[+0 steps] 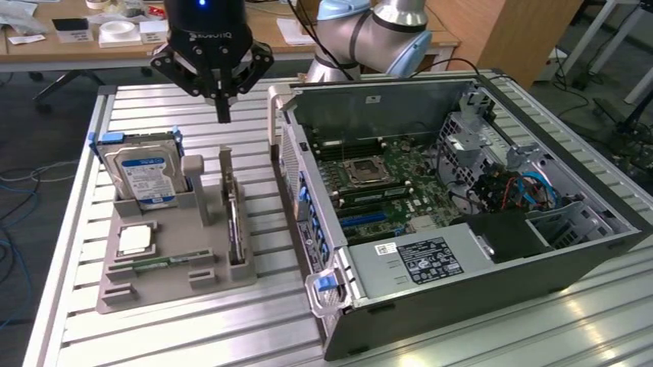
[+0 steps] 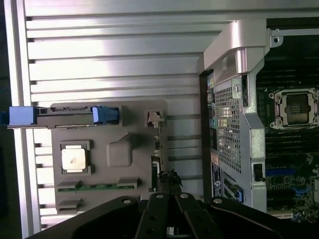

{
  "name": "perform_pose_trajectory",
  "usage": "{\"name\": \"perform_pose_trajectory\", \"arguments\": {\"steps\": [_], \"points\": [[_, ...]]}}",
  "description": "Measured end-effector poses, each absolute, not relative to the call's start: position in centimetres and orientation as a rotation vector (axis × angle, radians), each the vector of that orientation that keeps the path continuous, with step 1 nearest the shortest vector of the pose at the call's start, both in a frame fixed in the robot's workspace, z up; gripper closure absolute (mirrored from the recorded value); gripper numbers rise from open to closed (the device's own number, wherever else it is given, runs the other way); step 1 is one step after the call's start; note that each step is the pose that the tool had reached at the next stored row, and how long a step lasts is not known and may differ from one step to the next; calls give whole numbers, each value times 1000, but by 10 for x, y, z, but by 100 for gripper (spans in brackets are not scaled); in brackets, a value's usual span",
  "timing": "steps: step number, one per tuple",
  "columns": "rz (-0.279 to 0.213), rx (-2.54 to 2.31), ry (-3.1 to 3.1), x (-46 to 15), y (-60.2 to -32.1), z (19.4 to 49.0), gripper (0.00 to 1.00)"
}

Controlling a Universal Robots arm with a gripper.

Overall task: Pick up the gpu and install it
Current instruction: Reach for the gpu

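Observation:
The gpu [image 1: 234, 223] stands on edge in a slot of the grey holder [image 1: 179, 229], seen as a thin dark card between two grey posts. In the wrist view the gpu [image 2: 156, 172] is a narrow strip on the holder [image 2: 109, 152], just beside my fingertips. My gripper [image 1: 223, 115] hangs above the table behind the holder, higher than the card and apart from it. Its black fingers are pressed together into one point with nothing between them. The same gripper [image 2: 169, 181] reaches into the wrist view.
An open computer case [image 1: 571, 252] lies at the exterior view's right, its motherboard [image 1: 383, 180] exposed with blue slots [image 1: 362, 222]. The holder also carries a hard drive [image 1: 148, 172], a processor [image 1: 136, 241] and a memory stick [image 1: 153, 264]. The ribbed aluminium table [image 1: 204, 329] lies underneath.

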State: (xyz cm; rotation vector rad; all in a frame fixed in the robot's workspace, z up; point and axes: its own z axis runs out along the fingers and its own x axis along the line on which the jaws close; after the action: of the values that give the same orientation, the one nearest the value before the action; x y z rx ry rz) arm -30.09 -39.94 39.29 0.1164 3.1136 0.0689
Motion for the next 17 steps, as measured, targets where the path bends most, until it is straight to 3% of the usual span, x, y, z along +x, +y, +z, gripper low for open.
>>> {"name": "perform_pose_trajectory", "arguments": {"steps": [17], "points": [[69,117,3114,-304,-427,393,89]]}}
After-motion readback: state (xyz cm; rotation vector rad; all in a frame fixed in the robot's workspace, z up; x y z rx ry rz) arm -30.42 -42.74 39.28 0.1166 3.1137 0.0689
